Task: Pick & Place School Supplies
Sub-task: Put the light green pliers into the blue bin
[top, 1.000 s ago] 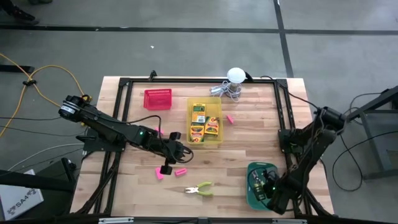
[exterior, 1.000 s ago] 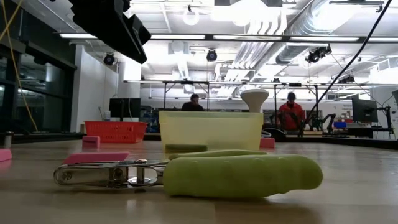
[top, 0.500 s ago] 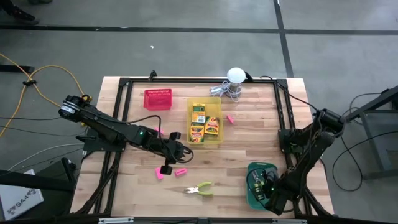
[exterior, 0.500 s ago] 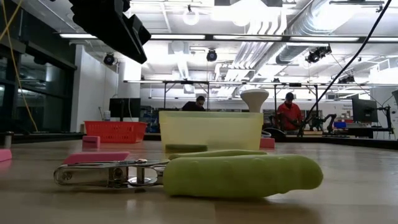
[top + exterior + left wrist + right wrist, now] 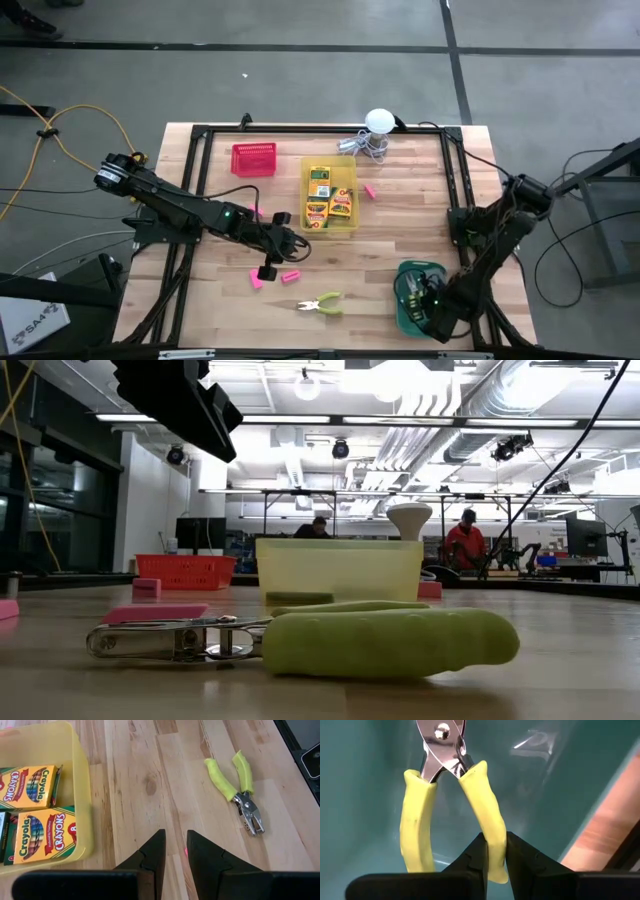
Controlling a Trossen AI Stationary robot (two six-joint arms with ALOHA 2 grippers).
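My right gripper (image 5: 428, 303) reaches down into the green bin (image 5: 405, 315) and is shut on a pair of yellow-handled pliers (image 5: 451, 750). My left gripper (image 5: 268, 268) hovers over the table middle with its fingers a narrow gap apart and empty (image 5: 175, 851). Pink erasers lie flat beside it (image 5: 257, 281) (image 5: 290, 276); two more lie farther off (image 5: 283, 217) (image 5: 369, 190). A second pair of pliers (image 5: 320, 303) (image 5: 235, 785) lies flat on the table. Several crayon boxes (image 5: 30, 785) lie in the yellow bin (image 5: 348, 228). My right gripper pinches one yellow handle of the pliers (image 5: 492, 840) between its two fingers, near the handle's free end. The fingers come from above and lie along the handle. The metal head (image 5: 442, 742) points away from the fingers toward the bin's bottom; whether it rests there I cannot tell.
A red bin (image 5: 254, 160) stands at the back left. A white ball with metal clutter (image 5: 375, 130) sits at the far edge. A black frame (image 5: 320, 130) borders the table. People show in the room behind (image 5: 468, 540).
My right gripper has crept slightly downward inside the green bin, still shut on the pliers. My left arm and the things on the table have kept still.
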